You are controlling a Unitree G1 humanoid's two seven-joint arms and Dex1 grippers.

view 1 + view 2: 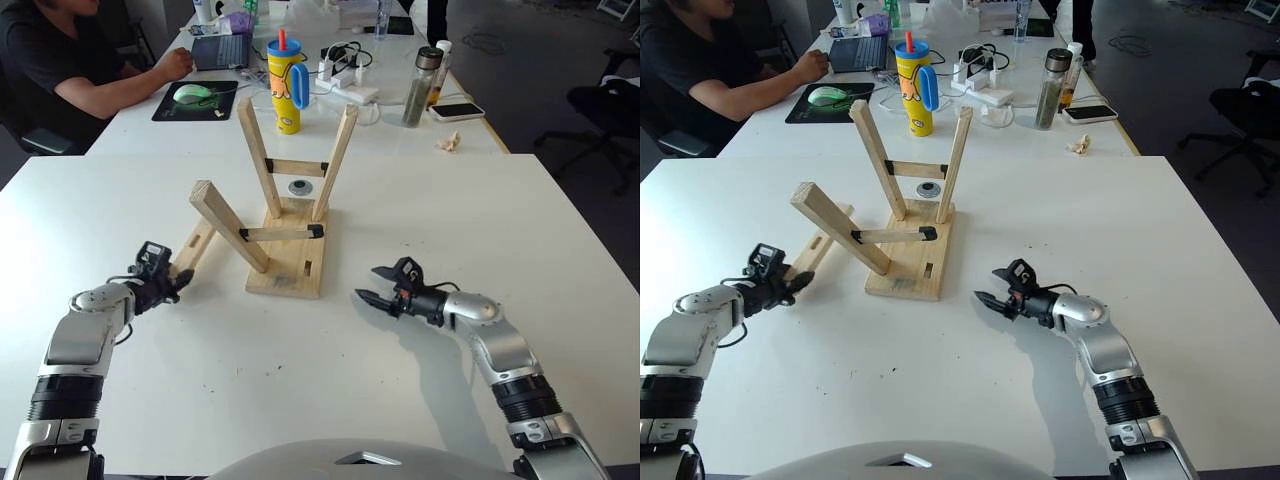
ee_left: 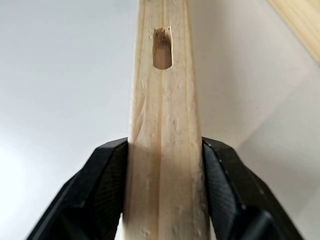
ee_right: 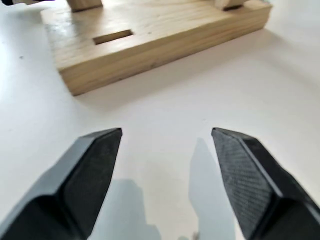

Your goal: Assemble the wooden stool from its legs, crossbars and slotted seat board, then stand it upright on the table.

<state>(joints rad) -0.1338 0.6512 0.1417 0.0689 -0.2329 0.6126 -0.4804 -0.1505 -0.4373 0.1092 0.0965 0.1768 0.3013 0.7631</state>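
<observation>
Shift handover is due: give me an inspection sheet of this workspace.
Surface: white table, smooth.
Job's things: board flat; two far legs upright in it, joined by a crossbar; near leg leaning, second crossbar jutting from it; loose leg lying left of the board.
Clutter: small disc behind the board.
Grippers: left gripper shut on the loose leg; right gripper open, right of the board, apart from it.
Cables: on the far table, the floor behind and the grippers.
Surroundings: mug, bottle, phone, chair.

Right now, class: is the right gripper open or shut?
Open: the right gripper has its fingers spread, with white table showing between them.
</observation>
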